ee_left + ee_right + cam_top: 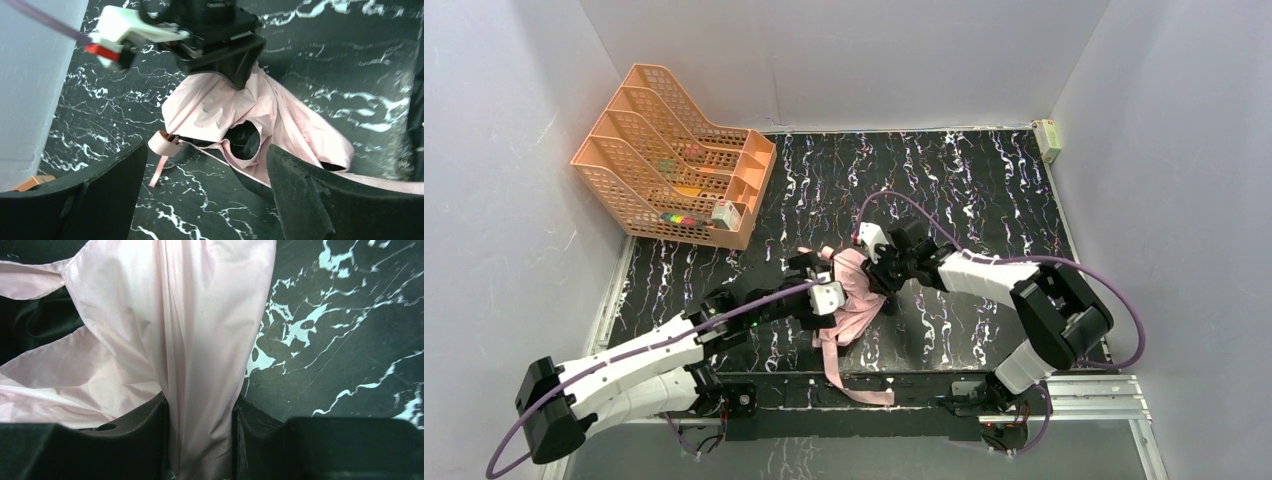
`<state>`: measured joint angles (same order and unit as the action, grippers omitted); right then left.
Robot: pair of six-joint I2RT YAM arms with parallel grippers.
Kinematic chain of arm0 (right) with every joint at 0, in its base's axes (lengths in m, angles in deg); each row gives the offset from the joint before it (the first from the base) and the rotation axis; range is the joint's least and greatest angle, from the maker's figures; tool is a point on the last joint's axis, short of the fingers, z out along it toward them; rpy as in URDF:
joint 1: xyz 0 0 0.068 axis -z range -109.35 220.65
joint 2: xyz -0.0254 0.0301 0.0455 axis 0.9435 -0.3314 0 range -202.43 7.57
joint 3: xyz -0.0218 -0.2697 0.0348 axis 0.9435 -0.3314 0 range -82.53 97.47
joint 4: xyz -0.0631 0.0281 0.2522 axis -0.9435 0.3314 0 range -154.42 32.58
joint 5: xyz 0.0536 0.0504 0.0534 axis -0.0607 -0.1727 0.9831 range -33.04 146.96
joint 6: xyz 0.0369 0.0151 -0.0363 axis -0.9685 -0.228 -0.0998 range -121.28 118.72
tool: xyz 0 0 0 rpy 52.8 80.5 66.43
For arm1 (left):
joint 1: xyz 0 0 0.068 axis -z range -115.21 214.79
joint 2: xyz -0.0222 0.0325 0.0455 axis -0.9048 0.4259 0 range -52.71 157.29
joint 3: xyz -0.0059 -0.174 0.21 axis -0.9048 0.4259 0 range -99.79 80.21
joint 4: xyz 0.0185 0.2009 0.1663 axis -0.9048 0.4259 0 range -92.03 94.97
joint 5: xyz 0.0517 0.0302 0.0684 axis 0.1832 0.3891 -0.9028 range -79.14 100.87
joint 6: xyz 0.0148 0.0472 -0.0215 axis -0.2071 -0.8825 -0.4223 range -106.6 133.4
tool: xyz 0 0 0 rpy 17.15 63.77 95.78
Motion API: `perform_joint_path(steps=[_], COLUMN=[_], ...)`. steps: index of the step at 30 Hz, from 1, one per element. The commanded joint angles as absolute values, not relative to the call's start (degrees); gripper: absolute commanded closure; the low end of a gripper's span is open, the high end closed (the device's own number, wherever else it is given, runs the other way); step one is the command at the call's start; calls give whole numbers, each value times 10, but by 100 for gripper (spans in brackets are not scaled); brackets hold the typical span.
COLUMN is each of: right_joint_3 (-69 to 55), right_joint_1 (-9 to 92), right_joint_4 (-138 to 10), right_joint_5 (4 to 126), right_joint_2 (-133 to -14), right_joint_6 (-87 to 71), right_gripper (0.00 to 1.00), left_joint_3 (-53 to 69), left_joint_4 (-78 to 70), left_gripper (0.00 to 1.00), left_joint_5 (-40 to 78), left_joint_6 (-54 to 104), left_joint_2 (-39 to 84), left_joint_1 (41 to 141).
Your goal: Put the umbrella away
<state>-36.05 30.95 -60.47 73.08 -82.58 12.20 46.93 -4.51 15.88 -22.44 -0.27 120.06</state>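
Observation:
The umbrella [856, 290] lies collapsed in the middle of the black marbled table, pale pink fabric outside, black lining showing in the folds. A pink strap trails toward the front edge. My right gripper [882, 272] is shut on a bunch of the pink fabric [200, 390] at the umbrella's far right side. My left gripper [816, 292] is open at the umbrella's left side. In the left wrist view the fabric [240, 115] and the small pale handle with its loop [164, 144] lie just beyond my left fingertips [300, 195], and nothing is between them.
An orange mesh file rack [674, 160] stands at the back left, with small items inside. A small white box [1048, 138] sits at the back right corner. White walls close in on three sides. A metal rail [1084, 385] runs along the front edge.

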Motion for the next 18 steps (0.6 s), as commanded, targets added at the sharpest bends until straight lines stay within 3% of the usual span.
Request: perform_joint_path(steps=[1, 9, 18], right_joint_3=[-425, -514, -498], right_joint_1=[277, 210, 155], right_joint_4=[-732, -844, -785], right_joint_5=[652, 598, 452], right_joint_2=[-784, -737, -786], right_joint_6=[215, 359, 394], right_gripper=[90, 92, 94], left_joint_3=[456, 354, 275], left_joint_4=[-8, 84, 65], left_gripper=[11, 5, 4], left_joint_5=[127, 20, 217], left_joint_6=[-88, 136, 198], left_joint_2=[-48, 46, 120], left_joint_1=[1198, 1169, 966])
